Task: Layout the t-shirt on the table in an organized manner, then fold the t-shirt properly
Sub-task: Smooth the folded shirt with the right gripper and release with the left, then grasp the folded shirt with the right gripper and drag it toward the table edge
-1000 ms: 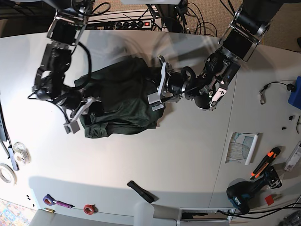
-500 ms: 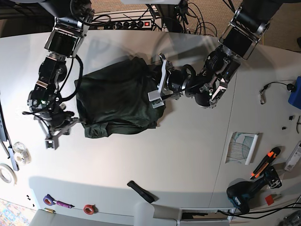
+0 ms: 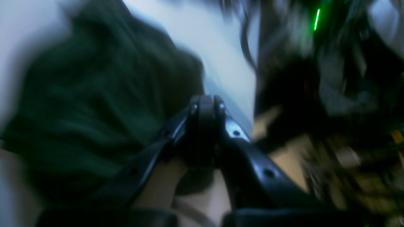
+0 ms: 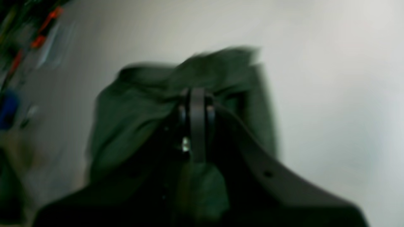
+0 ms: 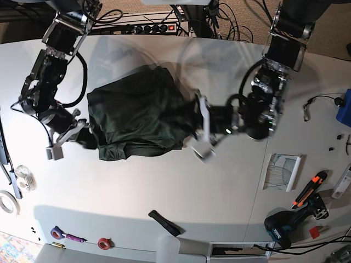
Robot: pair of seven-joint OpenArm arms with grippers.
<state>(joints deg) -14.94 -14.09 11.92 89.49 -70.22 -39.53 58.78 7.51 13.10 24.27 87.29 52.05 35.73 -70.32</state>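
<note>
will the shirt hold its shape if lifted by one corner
Likely floppy: the shirt lies in a rumpled heap with soft folds. It bunches at one edge, so it'd probably sag. A push would likely wrinkle it, not slide it whole.

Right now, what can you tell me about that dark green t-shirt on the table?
The t-shirt is dark green, soft-looking cloth, lying in a wrinkled heap, not spread flat, on the pale grey table. The right gripper is shut and empty, raised beside one edge; the left gripper, also shut, sits at the opposite edge, but blur hides whether it pinches cloth.
</note>
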